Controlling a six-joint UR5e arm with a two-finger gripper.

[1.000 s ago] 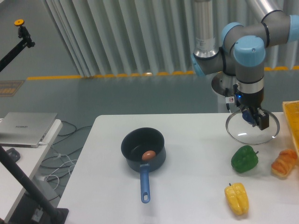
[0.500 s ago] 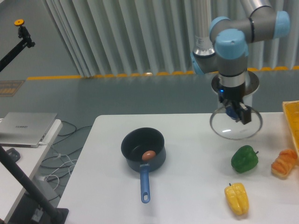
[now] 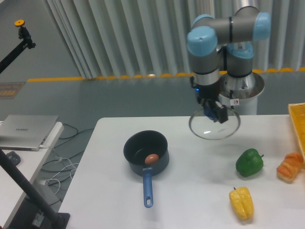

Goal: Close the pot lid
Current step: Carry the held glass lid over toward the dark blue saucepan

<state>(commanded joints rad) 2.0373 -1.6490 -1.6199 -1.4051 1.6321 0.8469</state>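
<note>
The pot (image 3: 146,151), a dark navy saucepan with a lighter blue handle pointing toward the front, sits on the white table (image 3: 190,191) with a brown egg (image 3: 151,159) inside. The pot lid (image 3: 214,125), clear glass with a metal rim, hangs in the air to the right of the pot and above the table. My gripper (image 3: 213,111) is shut on the lid's blue centre knob from above. The lid is roughly level and apart from the pot.
A green bell pepper (image 3: 249,162) and a yellow bell pepper (image 3: 241,202) lie at the right front. An orange pastry-like item (image 3: 289,166) and a yellow basket edge (image 3: 298,124) are at the far right. A laptop (image 3: 27,130) sits on a side table at left.
The gripper has carried the lid up and to the left, from over the table's right side toward the pot. The pot and vegetables have not moved.
</note>
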